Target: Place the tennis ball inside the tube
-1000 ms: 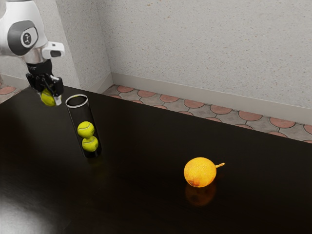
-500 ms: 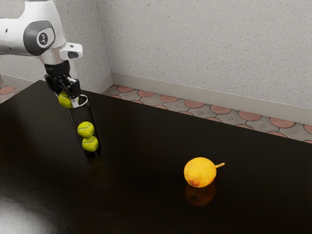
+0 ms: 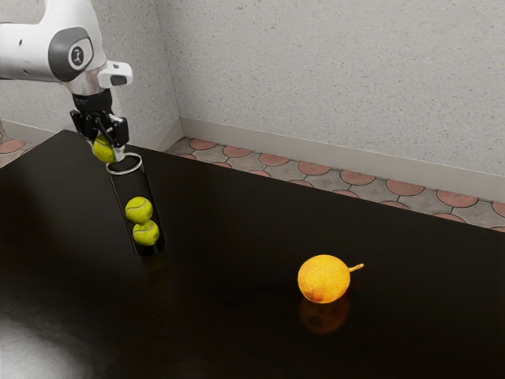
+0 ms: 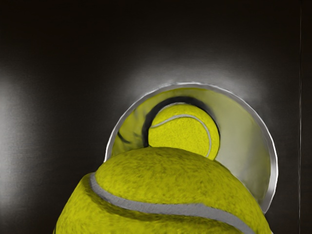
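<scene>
Lifted fuzzy yellow-green tennis ball (image 3: 102, 151) slightly; clamped between fingers of black two-finger gripper (image 3: 108, 148), near mouth of clear cylindrical tube (image 3: 132, 185), toward black table (image 3: 229, 308)'s visible corner.

Two balls (image 3: 139, 210) lie in the tube (image 3: 132, 185), at the exterior view's left of the fruit (image 3: 323, 279).

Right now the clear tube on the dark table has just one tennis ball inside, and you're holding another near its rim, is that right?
The exterior view shows two in the tube, not one: an upper ball and a lower ball. The rest stands; my gripper holds another ball.
</scene>
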Motion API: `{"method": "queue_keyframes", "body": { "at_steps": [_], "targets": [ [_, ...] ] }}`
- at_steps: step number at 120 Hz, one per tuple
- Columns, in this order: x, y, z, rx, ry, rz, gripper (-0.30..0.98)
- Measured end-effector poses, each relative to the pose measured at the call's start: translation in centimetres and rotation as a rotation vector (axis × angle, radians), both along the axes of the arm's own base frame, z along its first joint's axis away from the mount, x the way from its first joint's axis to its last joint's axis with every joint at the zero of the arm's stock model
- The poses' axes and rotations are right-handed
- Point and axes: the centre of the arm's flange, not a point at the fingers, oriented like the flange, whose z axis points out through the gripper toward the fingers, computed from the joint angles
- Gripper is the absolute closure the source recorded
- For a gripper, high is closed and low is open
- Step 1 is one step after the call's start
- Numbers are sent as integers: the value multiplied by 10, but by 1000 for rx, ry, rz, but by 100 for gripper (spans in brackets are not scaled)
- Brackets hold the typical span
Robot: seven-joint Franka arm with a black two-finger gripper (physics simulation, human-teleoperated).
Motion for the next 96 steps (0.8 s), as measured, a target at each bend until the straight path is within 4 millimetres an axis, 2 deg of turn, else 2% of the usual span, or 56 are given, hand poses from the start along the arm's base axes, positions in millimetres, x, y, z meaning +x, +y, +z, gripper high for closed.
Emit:
{"method": "queue_keyframes", "body": {
  "at_steps": [11,26,46,68,88,92,96],
  "targets": [
    [2,0,-1,1,-1,0,40],
    [14,-13,1,1,-13,-23,40],
    [16,-14,0,-3,-14,-23,40],
    [16,-14,-1,-14,-14,-23,20],
    [15,-15,0,-19,-13,-24,10],
    [12,-15,4,-25,-13,-23,9],
    [3,-16,23,-49,-28,-16,8]
  ]
}}
